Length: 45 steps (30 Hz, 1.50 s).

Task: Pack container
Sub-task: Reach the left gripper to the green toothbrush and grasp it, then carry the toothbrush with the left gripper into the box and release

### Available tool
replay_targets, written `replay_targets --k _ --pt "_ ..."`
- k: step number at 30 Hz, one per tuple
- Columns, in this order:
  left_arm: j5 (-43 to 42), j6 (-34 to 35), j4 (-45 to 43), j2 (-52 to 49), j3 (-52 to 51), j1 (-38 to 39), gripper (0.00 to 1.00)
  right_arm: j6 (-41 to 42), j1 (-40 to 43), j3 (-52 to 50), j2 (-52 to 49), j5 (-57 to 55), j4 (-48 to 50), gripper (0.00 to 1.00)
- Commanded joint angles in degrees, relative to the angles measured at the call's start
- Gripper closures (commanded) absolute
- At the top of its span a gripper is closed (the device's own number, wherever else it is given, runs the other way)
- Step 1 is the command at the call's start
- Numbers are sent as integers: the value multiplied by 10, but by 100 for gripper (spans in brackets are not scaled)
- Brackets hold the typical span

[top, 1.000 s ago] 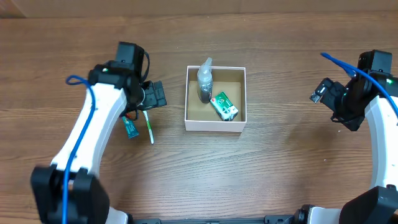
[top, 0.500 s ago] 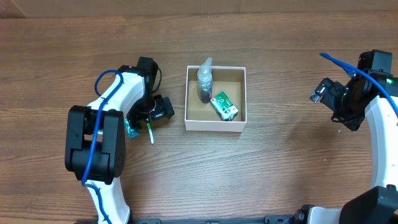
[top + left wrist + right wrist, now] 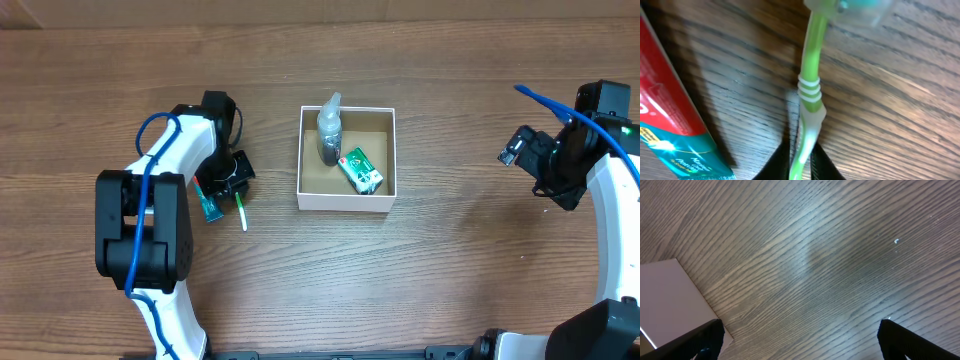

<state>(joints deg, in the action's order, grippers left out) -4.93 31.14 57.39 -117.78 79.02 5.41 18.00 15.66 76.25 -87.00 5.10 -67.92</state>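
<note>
Centre of the table: container [image 3: 340, 202], with a pump bottle [image 3: 328, 135] and a green packet [image 3: 360, 170] already inside.
Container feel: probably light with flimsy thin walls, and it'll slide if bumped. Pinch a wall near a corner, gently.
Left gripper [image 3: 801, 162]: jaws narrow around the toothbrush [image 3: 810, 90] handle, toothpaste [image 3: 675, 115] beside it. Can't tell if it's truly clamped.
Right gripper [image 3: 800, 335]: jaws wide, holding nothing, well off to the right.

Soft, even light keeps the overhead view sharp, the container [image 3: 345, 202] walls bright white. The left wrist view is dimmer and blurred (the toothbrush [image 3: 809, 90] head worst). A pale sheen crosses the table [image 3: 805, 255] in the right wrist view.
</note>
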Motion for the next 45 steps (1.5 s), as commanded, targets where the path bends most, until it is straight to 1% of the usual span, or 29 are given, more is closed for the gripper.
replay_targets --k 1,6,9,11,14,15,17,20,21,22,25,27,28,33,34,35,36,37,38,39,40,41,45 --pt "0 2 -13 -31 -5 -1 96 -3 -2 1 3 -5 4 0" --pt "0 2 -5 -31 2 -1 96 -3 -2 1 3 -5 4 0" --pt "10 -5 35 -20 50 9 96 -3 -2 1 3 -5 4 0" --pt "12 -15 50 5 96 22 96 -3 -2 1 3 -5 4 0" --pt "40 -33 66 59 169 54 96 -3 -2 1 3 -5 4 0" --pt "63 -60 67 91 204 80 96 -3 -2 1 3 -5 4 0" --pt "101 -122 58 134 239 130 96 -3 -2 1 3 -5 5 0" --pt "140 -224 36 172 243 206 96 -3 -2 1 3 -5 6 0" --pt "159 -258 37 176 243 241 96 -3 -2 1 3 -5 6 0" --pt "161 -287 39 175 242 267 96 -3 -2 1 3 -5 6 0" --pt "160 -349 36 156 242 327 96 -2 -2 1 3 -5 6 0" --pt "161 -392 34 129 242 353 96 -3 -2 1 3 -5 6 0" --pt "161 -403 34 110 242 358 96 -2 -2 1 3 -5 6 0" --pt "160 -388 44 33 242 358 96 -2 -2 1 3 -4 6 0" --pt "161 -388 45 28 242 358 93 -2 -2 1 3 -3 6 0" --pt "161 -388 46 28 242 359 76 -2 -2 1 3 -2 6 0" --pt "162 -388 46 29 242 359 54 -2 -2 1 3 -3 6 0" --pt "170 -388 46 35 243 359 50 -2 -2 1 3 -3 6 0" --pt "185 -388 48 44 244 359 49 -3 -2 1 3 -3 6 0" --pt "201 -386 56 55 248 359 43 -3 -2 1 3 -3 6 0" --pt "217 -373 65 66 254 359 40 -3 -2 1 3 -3 6 0" --pt "245 -322 89 93 272 355 36 -3 -2 1 3 -3 6 0" --pt "244 -186 129 174 289 303 29 -3 -2 1 3 -3 8 0"
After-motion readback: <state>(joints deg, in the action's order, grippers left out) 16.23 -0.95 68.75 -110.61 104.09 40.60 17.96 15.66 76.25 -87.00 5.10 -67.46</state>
